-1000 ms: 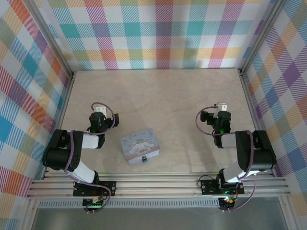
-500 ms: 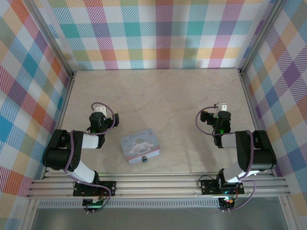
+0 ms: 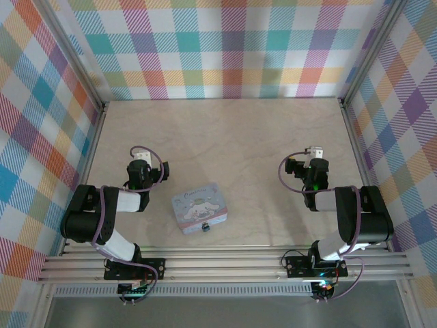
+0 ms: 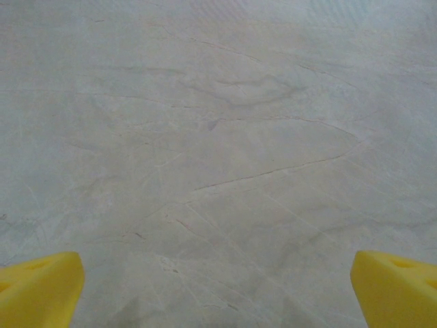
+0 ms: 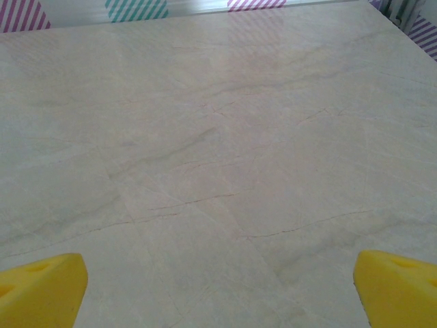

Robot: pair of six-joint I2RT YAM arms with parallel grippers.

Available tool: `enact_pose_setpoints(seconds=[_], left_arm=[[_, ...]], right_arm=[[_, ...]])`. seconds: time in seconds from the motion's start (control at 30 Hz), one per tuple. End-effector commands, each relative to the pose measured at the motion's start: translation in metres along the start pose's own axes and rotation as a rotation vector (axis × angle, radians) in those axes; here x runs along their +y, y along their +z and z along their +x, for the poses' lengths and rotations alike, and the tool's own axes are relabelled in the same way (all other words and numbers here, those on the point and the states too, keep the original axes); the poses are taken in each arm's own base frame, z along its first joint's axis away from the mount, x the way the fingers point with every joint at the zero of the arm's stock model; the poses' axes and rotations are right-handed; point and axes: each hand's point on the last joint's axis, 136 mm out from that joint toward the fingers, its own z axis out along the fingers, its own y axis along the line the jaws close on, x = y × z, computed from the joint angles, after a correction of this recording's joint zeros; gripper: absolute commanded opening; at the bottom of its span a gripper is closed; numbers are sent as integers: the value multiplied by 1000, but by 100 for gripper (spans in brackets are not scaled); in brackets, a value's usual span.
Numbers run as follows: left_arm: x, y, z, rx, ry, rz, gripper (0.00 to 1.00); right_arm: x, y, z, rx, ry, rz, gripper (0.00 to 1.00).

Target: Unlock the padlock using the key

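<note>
No text, label or number can be read in any of the views. The pastel blue-pink rectangular tin (image 3: 199,208), with a cartoon dog on its lid, bears a faint thin line of script above the dog, but it is too small to make out

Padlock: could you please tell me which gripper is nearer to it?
The left gripper; the padlock hangs on the tin's front, left of centre, farther from the right gripper.
</note>
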Motion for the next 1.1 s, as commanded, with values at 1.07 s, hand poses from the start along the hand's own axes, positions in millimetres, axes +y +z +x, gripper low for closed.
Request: enact_pose_setpoints(seconds=[1.07], left_arm=[[-74,-226,65,778,-763,321,61]], right_arm=[[266,-173,66,1083,42,-596,63]])
